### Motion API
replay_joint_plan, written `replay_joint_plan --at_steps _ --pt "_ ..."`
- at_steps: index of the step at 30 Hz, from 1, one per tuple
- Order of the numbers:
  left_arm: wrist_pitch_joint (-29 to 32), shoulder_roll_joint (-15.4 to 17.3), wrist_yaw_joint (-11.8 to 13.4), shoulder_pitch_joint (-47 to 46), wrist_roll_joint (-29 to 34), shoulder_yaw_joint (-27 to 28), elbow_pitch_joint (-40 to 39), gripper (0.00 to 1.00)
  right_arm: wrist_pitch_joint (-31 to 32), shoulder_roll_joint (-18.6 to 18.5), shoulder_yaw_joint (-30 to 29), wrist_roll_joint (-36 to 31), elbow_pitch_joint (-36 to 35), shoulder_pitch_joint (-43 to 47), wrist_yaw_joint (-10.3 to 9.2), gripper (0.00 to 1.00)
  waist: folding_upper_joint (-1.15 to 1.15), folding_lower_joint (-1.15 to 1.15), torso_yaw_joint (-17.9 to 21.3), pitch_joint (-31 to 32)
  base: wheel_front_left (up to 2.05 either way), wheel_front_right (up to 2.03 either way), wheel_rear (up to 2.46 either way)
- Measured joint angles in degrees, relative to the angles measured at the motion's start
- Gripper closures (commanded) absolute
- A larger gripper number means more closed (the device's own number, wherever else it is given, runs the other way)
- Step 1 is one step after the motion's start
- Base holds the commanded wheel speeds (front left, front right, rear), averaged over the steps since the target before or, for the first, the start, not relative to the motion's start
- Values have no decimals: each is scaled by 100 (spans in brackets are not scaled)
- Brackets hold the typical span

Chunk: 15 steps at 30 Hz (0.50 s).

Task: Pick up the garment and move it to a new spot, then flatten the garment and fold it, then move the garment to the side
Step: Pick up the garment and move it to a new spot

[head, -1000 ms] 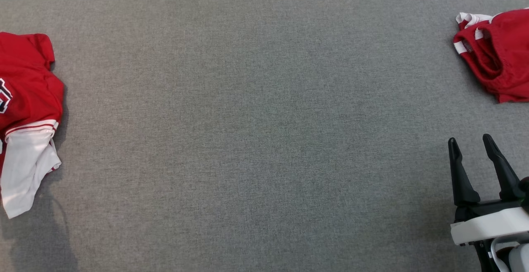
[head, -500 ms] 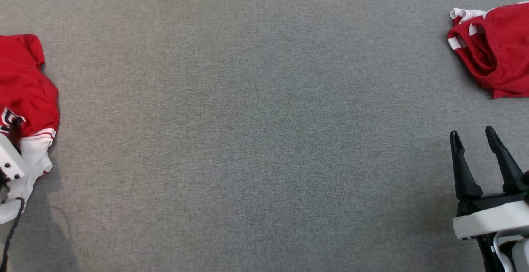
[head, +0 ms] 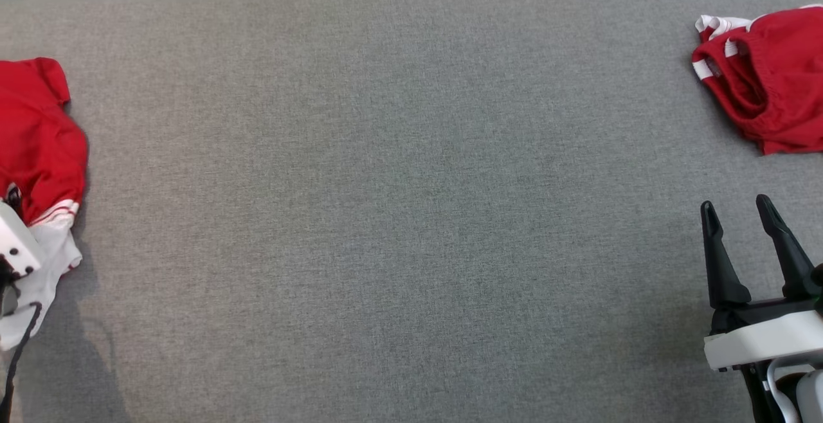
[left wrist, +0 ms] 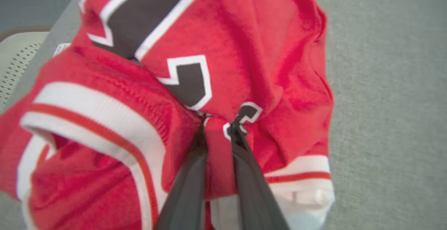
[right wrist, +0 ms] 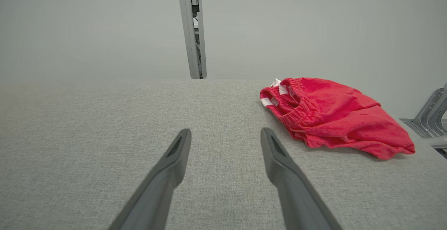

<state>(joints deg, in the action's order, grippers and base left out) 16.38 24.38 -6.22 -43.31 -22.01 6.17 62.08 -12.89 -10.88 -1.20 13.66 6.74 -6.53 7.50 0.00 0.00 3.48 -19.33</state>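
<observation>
The red garment [head: 38, 127] lies bunched at the left edge of the tabletop [head: 411, 185]. A raised fold by its printed number is pinched between the left jaws, likely for lifting. The right jaws are held open and empty, apart from the red shorts [head: 771, 82].

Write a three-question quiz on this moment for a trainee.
1. Fill in: in the head view, the shorts lie near the table's ___ edge.
2. True or false: the right gripper is shut on the shorts.
3. The left gripper pinches: A) the jersey B) the shorts C) nothing.

Key: 1 right. 2 false; it is open over bare table. 3 A.
</observation>
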Motion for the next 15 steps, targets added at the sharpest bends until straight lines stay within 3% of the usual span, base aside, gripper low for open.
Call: replay_joint_plan --at_steps 5,10,15 --pt "-573 8 -40 -159 -78 -20 -186 100 -20 67 5 10 91 7 0 0 0 0 -49 173 0 0 0" --pt "-1737 110 -78 -376 76 -186 -789 100 -85 199 69 98 366 43 0 0 0 0 -115 503 0 0 0" --pt "-2070 -16 -102 -534 64 -474 -1373 100 -154 336 149 168 686 110 0 0 0 0 -106 860 0 0 0"
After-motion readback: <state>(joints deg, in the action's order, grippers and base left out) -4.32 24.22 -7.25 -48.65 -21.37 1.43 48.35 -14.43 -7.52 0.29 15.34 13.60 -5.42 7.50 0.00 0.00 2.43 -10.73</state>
